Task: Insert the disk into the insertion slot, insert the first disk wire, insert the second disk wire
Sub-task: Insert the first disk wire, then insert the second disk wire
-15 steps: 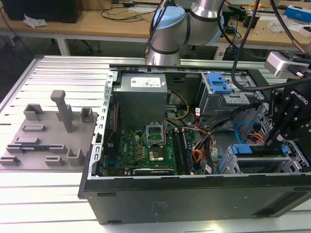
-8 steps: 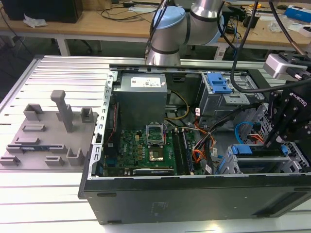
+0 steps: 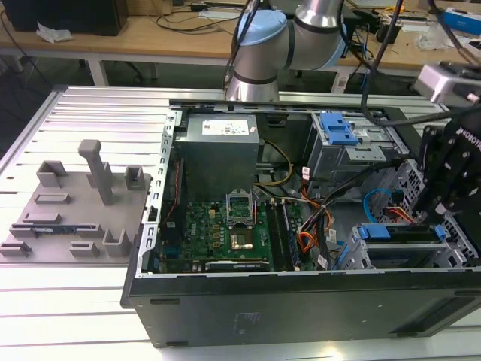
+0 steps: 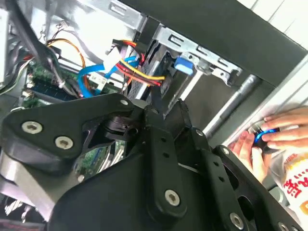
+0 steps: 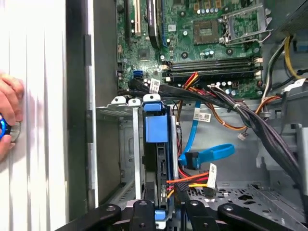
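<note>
The claw [image 5: 166,215] hangs just above the open computer case [image 3: 301,301], with its black linkages on either side of the near end of the disk [image 5: 156,129]. The claw is part open, but whether it is gripping anything I cannot tell.

The disk sits in the insertion slot [image 5: 126,144], and its bright blue carrier shows between the grey perforated walls. In the exterior view this slot is in the corner of the case towards the exterior view's right.

Just beside the disk, a red, yellow and black wire bundle [image 5: 190,183] runs up to its edge close to the claw. A blue flat cable [image 5: 209,153] loops round, and its plug hangs loose, a little away from the disk. I cannot tell whether the bundle's plug is fully seated.

Beyond these, thick black cables [image 5: 250,120] cross over towards the motherboard [image 5: 207,43], which covers the floor of the case. The grey power supply [image 3: 218,150] stands past the motherboard, and a larger bay with a blue latch [image 3: 338,131] is next to it.

Outside the case wall, a person's hand [image 5: 7,113] rests on the pale slatted tabletop [image 3: 75,301], touching a small round blue object [image 4: 263,136].

Well apart, at the exterior view's left, a grey fixture tray [image 3: 75,203] lies on the tabletop. The arm [image 3: 278,45] rises behind the case
</note>
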Robot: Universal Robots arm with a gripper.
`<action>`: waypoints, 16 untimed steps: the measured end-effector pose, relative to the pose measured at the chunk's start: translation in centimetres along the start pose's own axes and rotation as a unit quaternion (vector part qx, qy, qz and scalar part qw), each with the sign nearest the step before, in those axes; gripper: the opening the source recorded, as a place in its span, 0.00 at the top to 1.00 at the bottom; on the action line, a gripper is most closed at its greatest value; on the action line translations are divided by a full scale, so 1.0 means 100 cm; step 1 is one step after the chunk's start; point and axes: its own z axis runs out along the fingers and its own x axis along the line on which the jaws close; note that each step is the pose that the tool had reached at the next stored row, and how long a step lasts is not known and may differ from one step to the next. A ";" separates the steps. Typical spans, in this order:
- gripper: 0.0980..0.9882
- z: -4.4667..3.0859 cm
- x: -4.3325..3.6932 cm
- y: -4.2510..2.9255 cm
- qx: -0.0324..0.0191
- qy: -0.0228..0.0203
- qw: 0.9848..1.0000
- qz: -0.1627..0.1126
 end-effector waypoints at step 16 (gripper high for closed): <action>0.77 -0.0222 0.0023 0.0017 0.000 0.001 1.000 0.001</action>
